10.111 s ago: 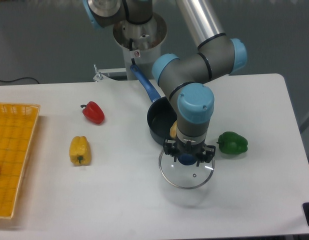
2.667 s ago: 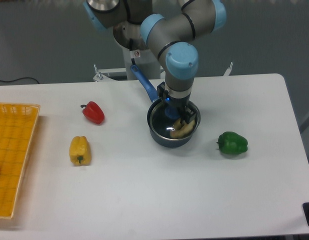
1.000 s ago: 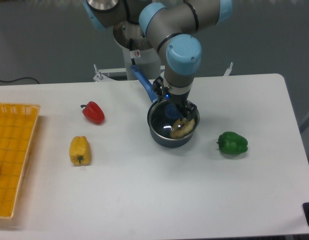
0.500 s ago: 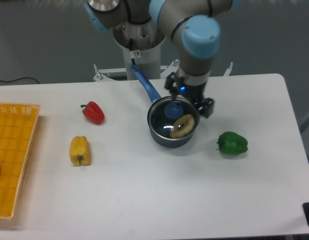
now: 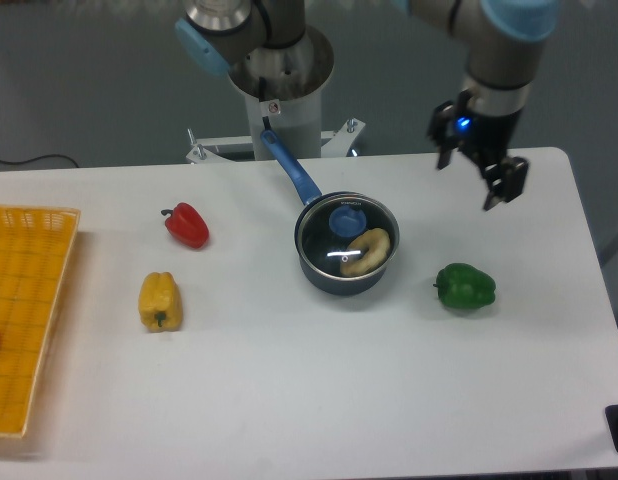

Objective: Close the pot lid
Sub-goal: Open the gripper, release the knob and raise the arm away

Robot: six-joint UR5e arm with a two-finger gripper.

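Observation:
The dark blue pot stands at the table's middle, its bright blue handle pointing to the back left. The glass lid with its blue knob lies flat on the pot's rim, covering it. A beige ring-shaped item shows through the glass inside the pot. My gripper is open and empty, raised above the table to the back right of the pot, well apart from the lid.
A green pepper lies right of the pot. A red pepper and a yellow pepper lie to the left. A yellow basket sits at the left edge. The arm's base stands behind the pot.
The gripper carried the lid from the table onto the pot, let go of the knob, then rose and moved away to the back right. The lid stays on the pot.

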